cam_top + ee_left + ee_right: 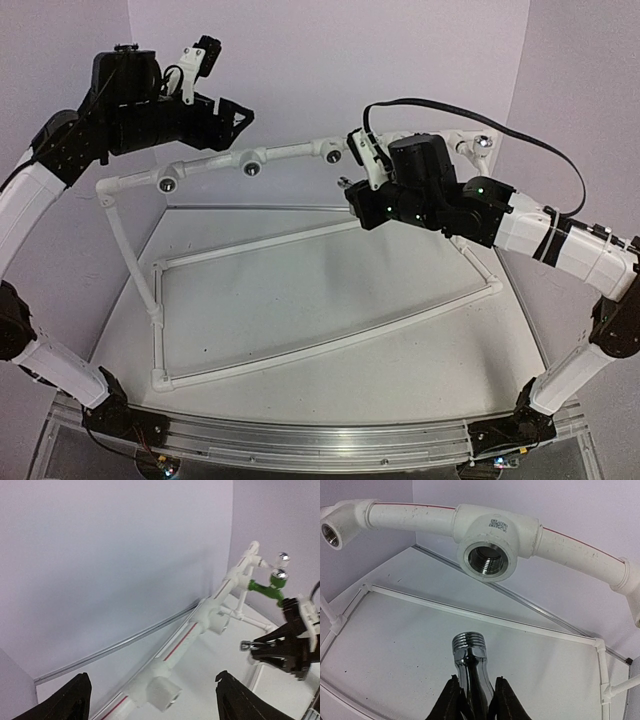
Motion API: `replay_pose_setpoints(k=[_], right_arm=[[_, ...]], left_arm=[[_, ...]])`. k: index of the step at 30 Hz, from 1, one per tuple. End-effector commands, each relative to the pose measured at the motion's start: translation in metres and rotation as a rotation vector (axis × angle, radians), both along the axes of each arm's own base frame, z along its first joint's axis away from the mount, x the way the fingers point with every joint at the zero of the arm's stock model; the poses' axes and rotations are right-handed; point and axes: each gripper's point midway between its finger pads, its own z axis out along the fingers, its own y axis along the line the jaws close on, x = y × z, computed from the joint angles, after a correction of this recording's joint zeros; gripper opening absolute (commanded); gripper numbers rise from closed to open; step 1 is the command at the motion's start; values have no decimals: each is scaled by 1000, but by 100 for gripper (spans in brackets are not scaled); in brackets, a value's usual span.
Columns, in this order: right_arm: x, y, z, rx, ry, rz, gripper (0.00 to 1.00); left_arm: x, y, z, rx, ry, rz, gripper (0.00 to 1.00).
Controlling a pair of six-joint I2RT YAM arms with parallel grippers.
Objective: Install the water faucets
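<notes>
Toward the table's far edge, the right gripper pinched the silver faucet tightly by its body, threaded end aimed at an open socket on the white pipe frame, apparently for screwing in, while the left gripper hovered wide open and empty.

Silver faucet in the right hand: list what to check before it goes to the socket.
1. Grip: right hand is shut on the silver faucet, body between both fingers. Ok.
2. Heading: the faucet's threaded end points up toward the socket. Ok.
3. Socket free: its inner thread shows and nothing is screwed in. Ok.
4. Alignment: the socket sits slightly right of the faucet's axis, and whether the two axes are truly parallel is unclear. Cannot tell.
5. Engagement: a gap separates the thread from the socket. Not ok yet.
6. Left hand: open, holding nothing, raised off to the side. Ok.
</notes>
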Motion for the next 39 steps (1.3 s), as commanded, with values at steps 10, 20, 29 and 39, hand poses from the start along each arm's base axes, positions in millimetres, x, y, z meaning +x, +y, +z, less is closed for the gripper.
replay_pose_setpoints(k=[10, 20, 29, 39], right_arm=[[-4, 11, 26, 63, -45, 56, 0], [5, 13, 31, 52, -73, 29, 0], [9, 15, 35, 21, -106, 31, 0], [24, 11, 41, -20, -146, -52, 0]], left_arm=[[12, 51, -62, 68, 203, -11, 91], [27, 61, -98, 258, 252, 44, 87], [58, 55, -95, 347, 209, 81, 76], [66, 48, -132, 563, 200, 77, 71]])
